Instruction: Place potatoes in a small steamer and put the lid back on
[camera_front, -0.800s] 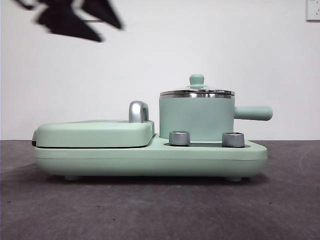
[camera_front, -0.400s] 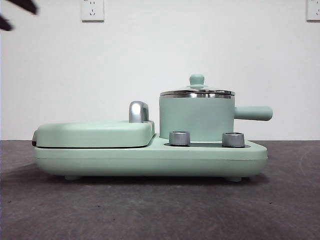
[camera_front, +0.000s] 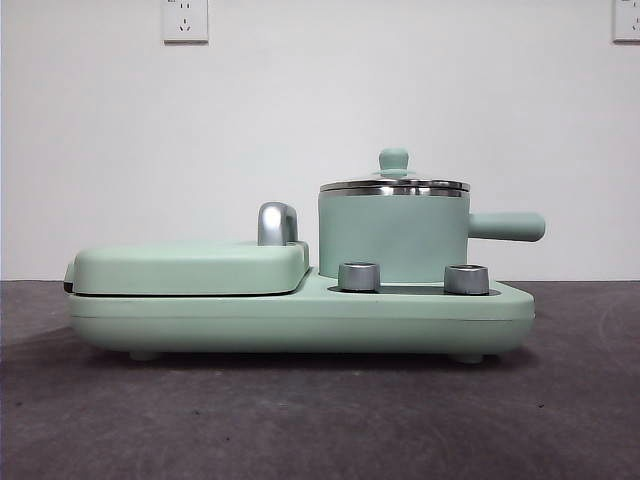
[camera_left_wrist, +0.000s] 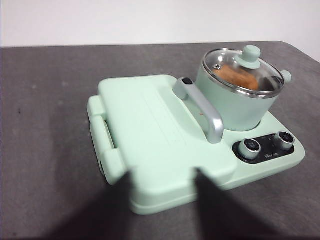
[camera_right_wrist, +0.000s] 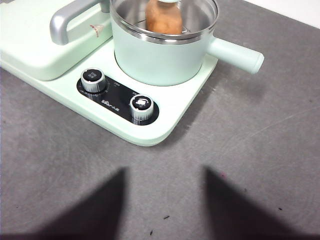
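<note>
The small steamer (camera_front: 393, 235) stands on the right end of a mint-green appliance base (camera_front: 300, 320), its stubby handle pointing right. The glass lid (camera_front: 394, 185) with its green knob sits on the steamer. Through the glass the orange-brown potato (camera_left_wrist: 239, 77) lies inside the pot; it also shows in the right wrist view (camera_right_wrist: 164, 17). My left gripper (camera_left_wrist: 162, 210) is open and empty, held back above the griddle side. My right gripper (camera_right_wrist: 165, 210) is open and empty, above the table in front of the dials. Neither gripper shows in the front view.
The flat hinged griddle cover (camera_front: 190, 268) with a steel handle (camera_front: 277, 223) fills the left half of the base. Two steel dials (camera_front: 359, 276) sit on the front of the base below the pot. Dark grey tabletop (camera_right_wrist: 250, 150) surrounds the appliance.
A black arm at the top left of the front view has pulled up and left out of the picture. The pot, lid and appliance have not moved.
</note>
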